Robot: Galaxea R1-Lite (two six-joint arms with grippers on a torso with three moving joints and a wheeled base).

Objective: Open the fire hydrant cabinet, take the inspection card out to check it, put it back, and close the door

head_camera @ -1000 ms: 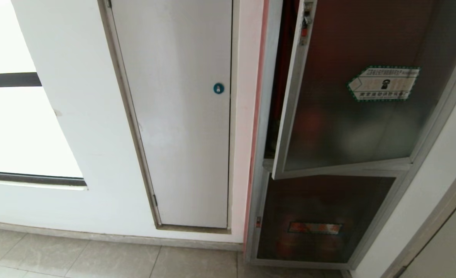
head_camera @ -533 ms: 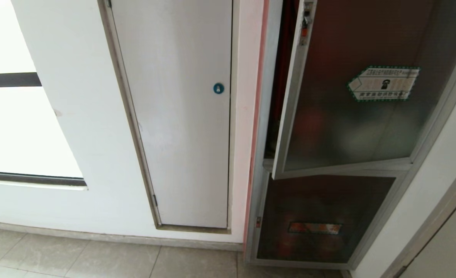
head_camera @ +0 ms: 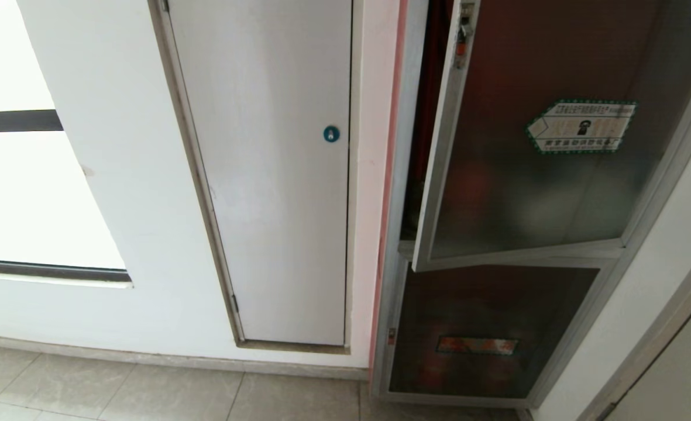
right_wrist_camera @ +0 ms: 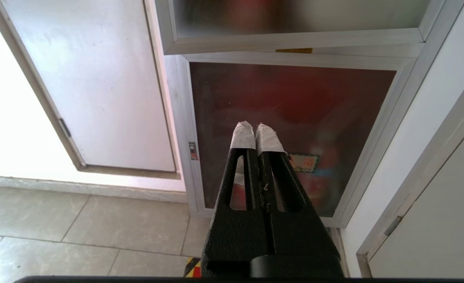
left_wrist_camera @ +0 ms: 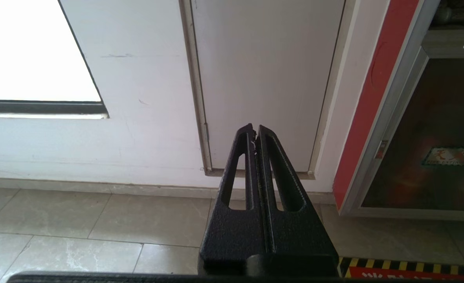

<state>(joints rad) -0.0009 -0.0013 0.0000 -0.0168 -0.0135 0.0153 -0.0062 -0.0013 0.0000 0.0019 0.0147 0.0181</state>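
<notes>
Nearest of all, both arms hang low over the tiled floor, neither touching anything. The left gripper has its jaws pressed together and empty, facing the white panel with the blue round lock. The right gripper, its tips wrapped in white tape, is likewise pressed together and holds nothing, pointing at the smaller dark panel low in the fire hydrant cabinet. Beyond them the cabinet stands in the wall to the right of the white panel. Its door, dark tinted glass in a silver frame with a green-and-white sticker, stands ajar, showing a narrow strip of red inside. The inspection card is not visible. Judging by this, the door is only partly open; everything else remains, from widening it to closing it again.
</notes>
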